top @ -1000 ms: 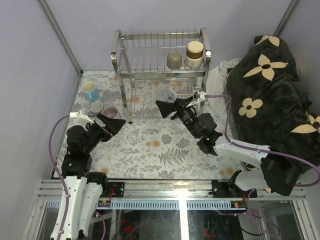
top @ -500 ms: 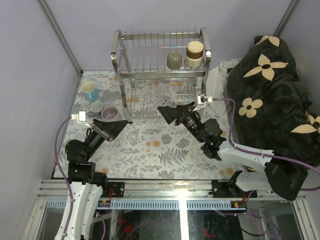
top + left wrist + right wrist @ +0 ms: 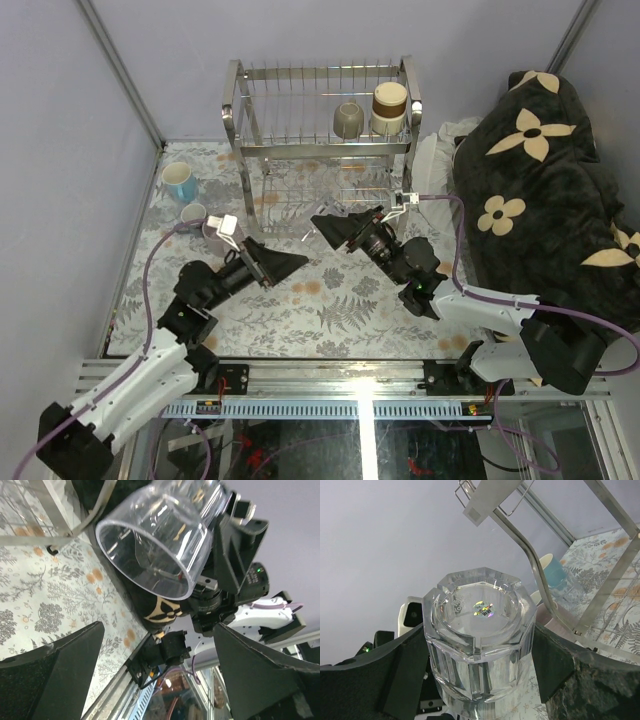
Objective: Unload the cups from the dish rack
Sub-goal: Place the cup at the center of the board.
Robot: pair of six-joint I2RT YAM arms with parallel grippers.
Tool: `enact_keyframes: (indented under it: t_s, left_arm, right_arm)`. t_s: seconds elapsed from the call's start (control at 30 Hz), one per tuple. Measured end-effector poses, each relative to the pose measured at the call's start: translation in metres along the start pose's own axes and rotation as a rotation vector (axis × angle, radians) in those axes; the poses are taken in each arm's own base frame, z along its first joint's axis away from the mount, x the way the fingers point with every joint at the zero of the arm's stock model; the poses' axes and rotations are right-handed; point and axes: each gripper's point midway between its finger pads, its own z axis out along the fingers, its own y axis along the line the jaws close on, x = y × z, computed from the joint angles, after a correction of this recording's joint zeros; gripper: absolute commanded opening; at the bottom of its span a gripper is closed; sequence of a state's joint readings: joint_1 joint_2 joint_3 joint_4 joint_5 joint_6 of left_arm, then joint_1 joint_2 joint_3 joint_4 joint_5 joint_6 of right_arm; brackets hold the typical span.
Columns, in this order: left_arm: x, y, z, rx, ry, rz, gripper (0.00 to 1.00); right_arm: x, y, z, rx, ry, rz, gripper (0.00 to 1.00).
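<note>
Right wrist: right hand (image 3: 480,652) holds clear glass (image 3: 480,630) base-first, mouth away.

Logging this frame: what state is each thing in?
Clear glass: clamped in right end effector, off the table, lying sideways.
Left end effector: open, empty.
Olive-grey mug: on dish rack top tier.
Brown-and-cream cup: on the top tier too.
Light blue mug: upright on table.
Grey-blue cup: upright on table.
</note>
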State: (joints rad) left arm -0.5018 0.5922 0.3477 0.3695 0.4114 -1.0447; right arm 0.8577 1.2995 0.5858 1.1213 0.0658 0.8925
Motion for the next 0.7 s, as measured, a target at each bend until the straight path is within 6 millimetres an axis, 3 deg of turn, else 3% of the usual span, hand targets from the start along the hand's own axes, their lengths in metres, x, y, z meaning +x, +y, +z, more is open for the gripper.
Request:
enact_keyframes:
  t_s: [0.13,0.43,0.7]
  left_arm:
    - [0.018,-0.001,0.014,0.003,0.032,0.017,0.88]
    - [-0.005,-0.031,0.022,0.124,-0.113,0.074,0.81]
    - [-0.004,-0.024,0.027,0.147,-0.148,0.093,0.78]
  right_arm:
    - [0.0,0.0,0.0,0.0,0.001,0.001,0.0]
    - [-0.005,0.006,0.001,-0.024,-0.021,0.013,0.0]
    - [-0.006,0.011,0.002,-0.053,-0.036,0.036,0.0]
